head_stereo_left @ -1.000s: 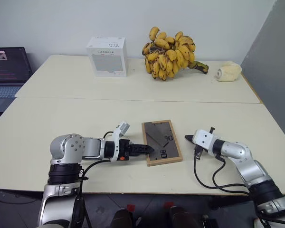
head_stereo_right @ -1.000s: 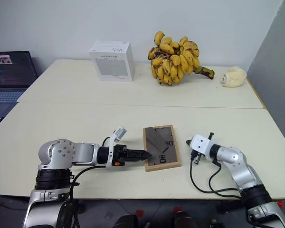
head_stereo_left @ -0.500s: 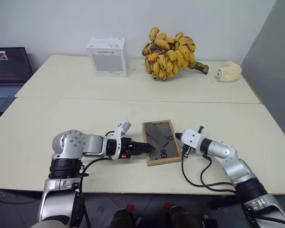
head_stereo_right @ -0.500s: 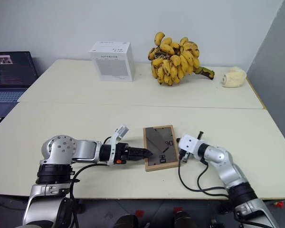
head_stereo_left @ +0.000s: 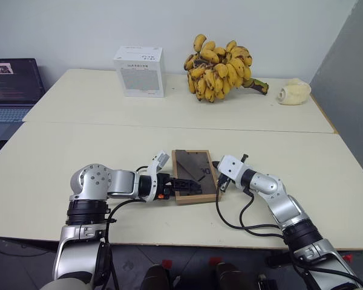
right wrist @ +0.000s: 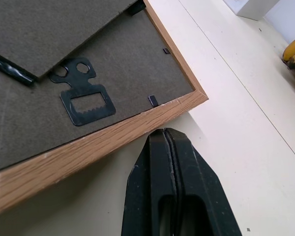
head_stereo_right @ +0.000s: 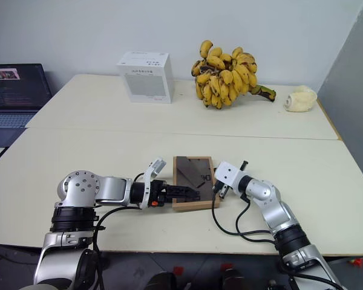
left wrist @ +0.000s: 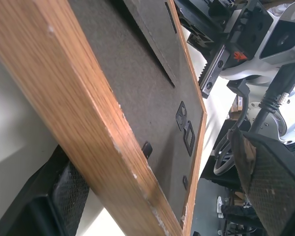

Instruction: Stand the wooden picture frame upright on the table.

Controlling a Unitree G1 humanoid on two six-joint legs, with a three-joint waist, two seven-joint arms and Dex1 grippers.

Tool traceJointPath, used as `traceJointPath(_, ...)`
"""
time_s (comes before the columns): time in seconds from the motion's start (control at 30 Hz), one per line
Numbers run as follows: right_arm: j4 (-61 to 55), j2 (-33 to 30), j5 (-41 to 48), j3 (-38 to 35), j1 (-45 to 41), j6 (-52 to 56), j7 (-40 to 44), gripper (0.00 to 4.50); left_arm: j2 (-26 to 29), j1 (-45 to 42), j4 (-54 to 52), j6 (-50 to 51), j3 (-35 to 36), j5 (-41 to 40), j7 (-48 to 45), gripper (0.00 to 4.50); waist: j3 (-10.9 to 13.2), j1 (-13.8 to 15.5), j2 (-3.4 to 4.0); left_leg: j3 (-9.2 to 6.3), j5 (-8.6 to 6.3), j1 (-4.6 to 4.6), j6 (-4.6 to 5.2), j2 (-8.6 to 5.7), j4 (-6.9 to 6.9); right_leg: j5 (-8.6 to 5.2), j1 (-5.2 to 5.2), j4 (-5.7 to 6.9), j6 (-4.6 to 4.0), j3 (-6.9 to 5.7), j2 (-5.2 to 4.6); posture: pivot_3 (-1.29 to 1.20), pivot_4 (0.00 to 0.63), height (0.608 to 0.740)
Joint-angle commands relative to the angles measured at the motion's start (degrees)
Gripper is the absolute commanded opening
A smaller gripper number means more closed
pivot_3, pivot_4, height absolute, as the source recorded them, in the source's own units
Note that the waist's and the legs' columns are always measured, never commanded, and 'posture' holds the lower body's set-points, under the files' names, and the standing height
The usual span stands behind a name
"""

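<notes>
Right eye view: my left end effector (head_stereo_right: 190,194) straddles, fingers apart, the back-up wooden picture frame (head_stereo_right: 192,180) near the tabletop (head_stereo_right: 169,109) front, the right end effector (head_stereo_right: 216,183), fingers together, bracing opposite; I should close squarely before tilting.

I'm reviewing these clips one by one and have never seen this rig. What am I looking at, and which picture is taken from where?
This is a humanoid robot with two arms, each ending in a two-fingered black gripper. The two wide pictures come from cameras on its head, looking down over the table. The two close pictures come from cameras on its wrists.

The frame lies back-up between the arms. The left gripper is open, with one finger under the frame's near-left edge and one above it. The right gripper is shut, its tips at the frame's right edge.

Farther back are a white box, bananas, a pale object, and a laptop off to the left.
</notes>
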Motion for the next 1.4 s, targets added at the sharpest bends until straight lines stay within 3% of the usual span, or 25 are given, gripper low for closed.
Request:
traceJointPath(0.03, 0.0, 0.0, 0.0, -0.4, -1.3, -0.6, -1.0, 0.00, 0.3, -0.4, -0.1, 0.2, 0.9, -1.6, 0.7, 4.44, 0.0, 0.0, 0.00, 0.00, 0.00, 0.00, 0.00, 0.00, 0.00, 0.00, 0.00, 0.00, 0.00, 0.00, 0.00, 0.00, 0.150, 0.740)
traceJointPath(0.23, 1.0, -1.2, 0.0, -0.9, -1.0, -1.6, -1.1, 0.00, 0.2, -0.6, 0.5, 0.2, 2.0, -3.4, 1.2, 4.44, 0.0, 0.0, 0.00, 0.00, 0.00, -0.02, 0.00, -0.01, -0.01, 0.00, -0.02, -0.01, 0.00, 0.00, 0.00, 0.00, 0.150, 0.740)
traceJointPath(0.6, 1.5, -0.7, 0.2, -0.8, -1.9, -1.5, -2.0, 0.00, -1.3, -1.9, 1.1, 0.2, 3.3, -4.4, 1.9, 1.93, 0.0, 0.0, 0.00, 0.00, 0.00, -0.07, 0.00, -0.01, -0.03, 0.00, -0.07, -0.02, 0.00, -0.01, 0.00, 0.00, 0.150, 0.740)
traceJointPath(0.73, 2.0, -0.7, 0.2, -0.8, -2.3, -1.8, -2.2, 0.00, -1.5, -2.2, 1.3, 0.2, 3.8, -4.8, 1.9, 1.32, 0.0, -0.1, 0.00, -0.02, 0.00, -0.07, 0.00, -0.01, -0.03, 0.00, -0.06, -0.02, 0.00, -0.02, 0.00, 0.00, 0.150, 0.740)
traceJointPath(1.0, 1.8, -3.0, 0.4, -2.3, -1.5, -2.5, -2.4, 0.00, -1.8, -1.2, -3.4, -2.5, 4.3, -1.5, 1.1, 1.28, 0.0, -0.1, 0.00, -0.02, 0.00, -0.10, 0.00, -0.01, -0.03, 0.00, -0.07, -0.04, 0.00, -0.02, 0.00, 0.00, 0.150, 0.740)
traceJointPath(1.23, -5.2, -11.5, 4.0, -8.4, 3.7, -1.0, 0.7, 0.00, 3.3, 2.1, -10.5, -15.7, -1.4, 7.0, -6.6, 1.28, 0.0, 0.1, 0.00, -0.01, 0.00, -0.14, -0.01, -0.04, -0.11, 0.00, -0.10, -0.10, 0.00, -0.02, -0.03, 0.00, 0.150, 0.740)
traceJointPath(1.4, -11.2, -14.0, 9.3, -12.7, 5.2, 3.8, 3.8, 0.93, 3.8, 3.2, -12.5, -24.9, -2.4, 11.8, -10.0, 1.28, 0.1, -0.2, 0.05, 0.02, 0.00, -0.10, 0.00, -0.03, -0.10, 0.00, -0.10, -0.09, 0.00, 0.02, -0.01, 0.00, 0.150, 0.740)
